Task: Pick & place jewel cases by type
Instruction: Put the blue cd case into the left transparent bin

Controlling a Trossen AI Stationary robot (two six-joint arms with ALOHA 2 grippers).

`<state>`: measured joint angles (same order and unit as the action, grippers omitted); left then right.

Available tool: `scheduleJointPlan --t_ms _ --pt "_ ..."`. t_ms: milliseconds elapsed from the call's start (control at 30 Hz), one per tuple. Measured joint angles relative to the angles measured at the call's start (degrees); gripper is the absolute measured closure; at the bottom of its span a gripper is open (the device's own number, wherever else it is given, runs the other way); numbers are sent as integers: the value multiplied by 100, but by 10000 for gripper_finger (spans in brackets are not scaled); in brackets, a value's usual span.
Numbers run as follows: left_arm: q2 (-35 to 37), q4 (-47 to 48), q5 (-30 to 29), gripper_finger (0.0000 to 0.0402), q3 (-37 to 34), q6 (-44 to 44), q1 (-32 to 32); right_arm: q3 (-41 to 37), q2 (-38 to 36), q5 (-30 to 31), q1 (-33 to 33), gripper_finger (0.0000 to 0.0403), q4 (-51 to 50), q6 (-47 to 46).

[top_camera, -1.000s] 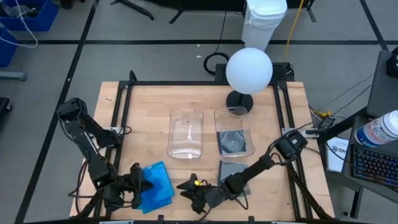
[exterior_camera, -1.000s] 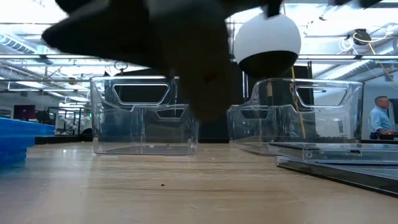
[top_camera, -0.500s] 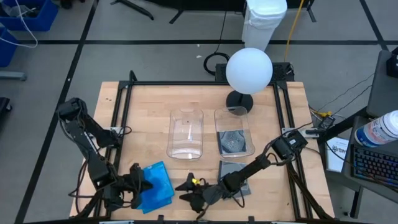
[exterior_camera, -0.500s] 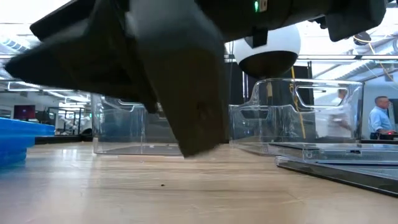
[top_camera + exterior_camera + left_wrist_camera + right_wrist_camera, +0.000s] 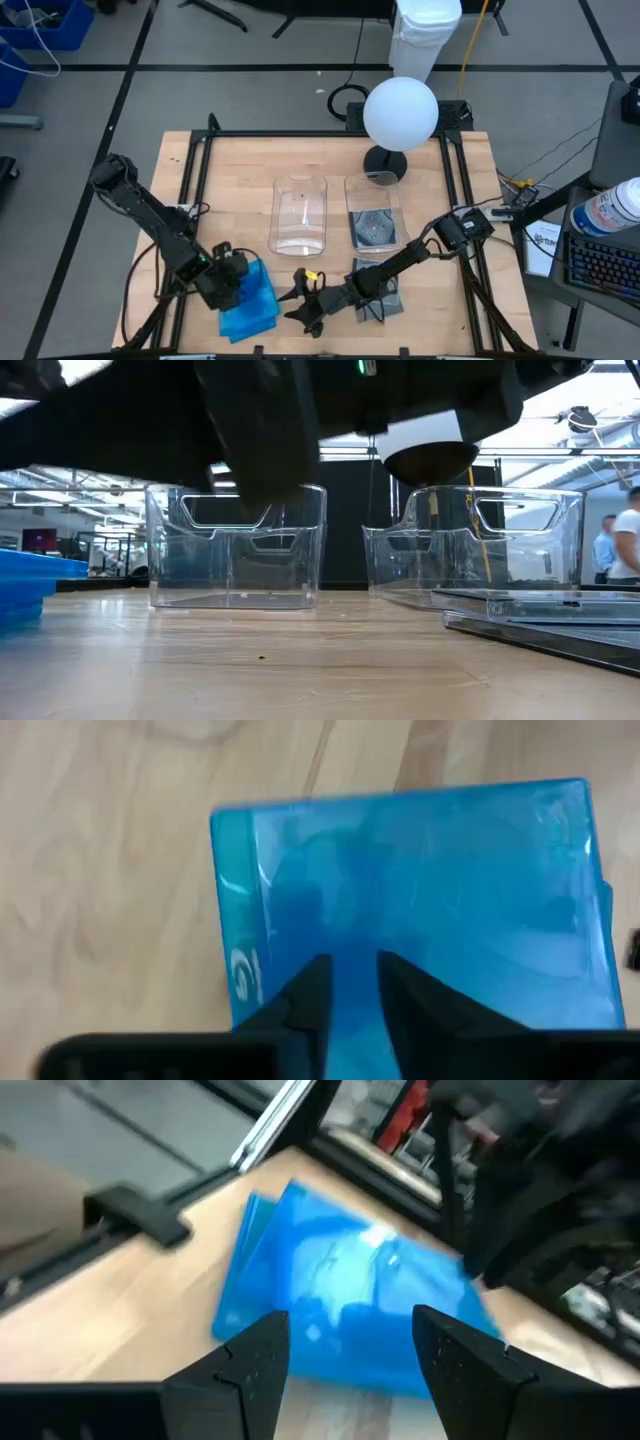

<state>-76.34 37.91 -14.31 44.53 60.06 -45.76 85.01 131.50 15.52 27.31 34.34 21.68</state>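
While the pale wooden counter (image 5: pixel 230 165) lies flat and grainy under the lights, the left hand (image 5: pixel 238 283) is down over the stack of blue jewel cases (image 5: pixel 253 303) near the front edge, toward the left corner. Glossy translucent blue plastic, thin and square, with a spine band along one side in the left wrist view (image 5: pixel 400 900). Its two dark fingers (image 5: pixel 300 1005) sit close together with a narrow gap, right over the top case; I can't tell whether they touch it. The left arm runs bent from the counter's left edge down to the stack.

The right hand (image 5: pixel 305 305) hovers just beside the blue stack at the front edge, near the middle, fingers (image 5: pixel 455 1355) spread wide apart and holding nothing. Its arm stretches low from the right edge across the grey jewel cases (image 5: pixel 380 290), dark flat squares lying near the front edge.

Two clear, hard-walled rectangular tubs stand side by side mid-counter: the left tub (image 5: pixel 299 214) shows bare, the right tub (image 5: pixel 376 212) holds a case with a disc
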Motion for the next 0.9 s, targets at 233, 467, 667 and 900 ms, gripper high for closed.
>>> scheduleJointPlan --t_ms 233,467,667,900 --pt "453 245 6 169 0 -1021 780 -2 0 76 4 202 -380 0" --pt "675 749 1557 66 0 -1312 2213 0 0 80 -73 202 -309 -134" --pt "675 583 2335 60 0 -2156 2895 -1 0 80 -172 202 -290 -187" --pt "491 469 2632 75 0 -2818 3300 -1 0 71 -193 202 -284 -681"
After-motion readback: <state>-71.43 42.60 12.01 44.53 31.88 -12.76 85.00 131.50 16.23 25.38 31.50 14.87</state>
